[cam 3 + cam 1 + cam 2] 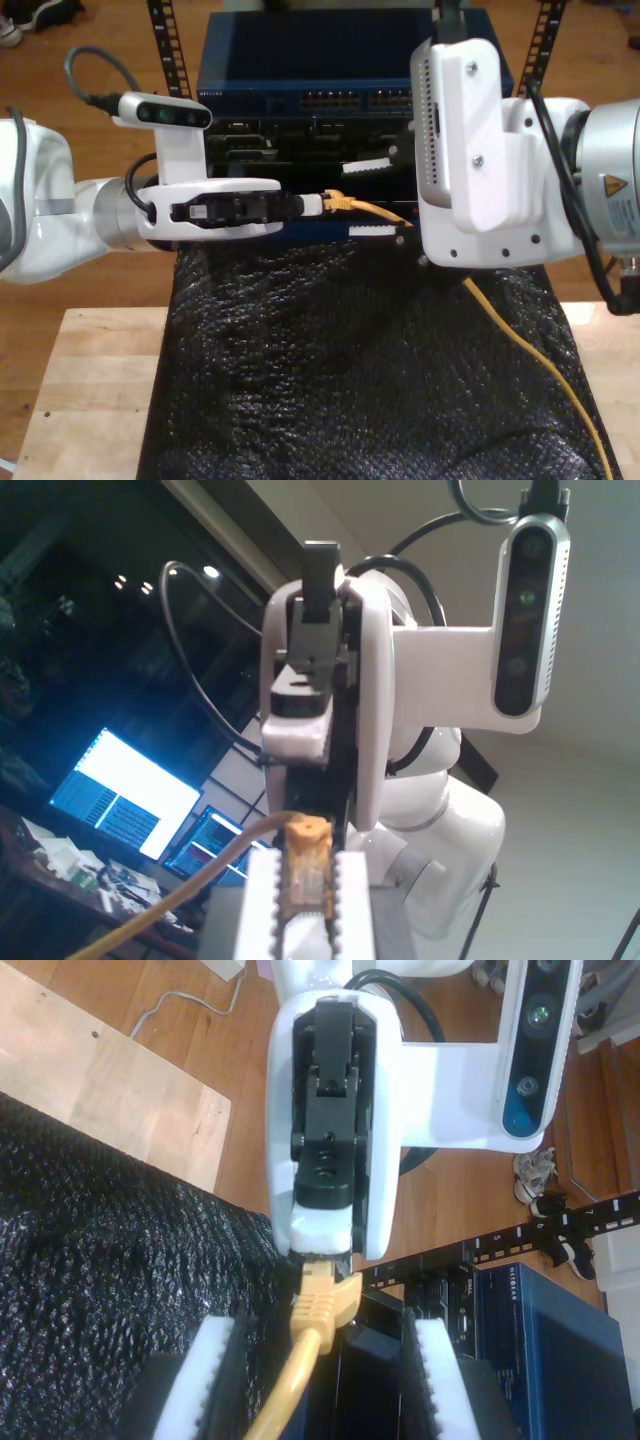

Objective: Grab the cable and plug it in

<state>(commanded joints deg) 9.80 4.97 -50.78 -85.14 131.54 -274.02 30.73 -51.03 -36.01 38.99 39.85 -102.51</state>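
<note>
black mesh mat [350, 380] over wooden table [85, 390]

In the exterior view, part of the cable [546, 368] is hidden behind the housing of my second gripper [375, 198], and its run is cut off by the frame edge at 5 o'clock. The ports of the blue switch [300, 60], at 12 o'clock, can be told apart.
</note>
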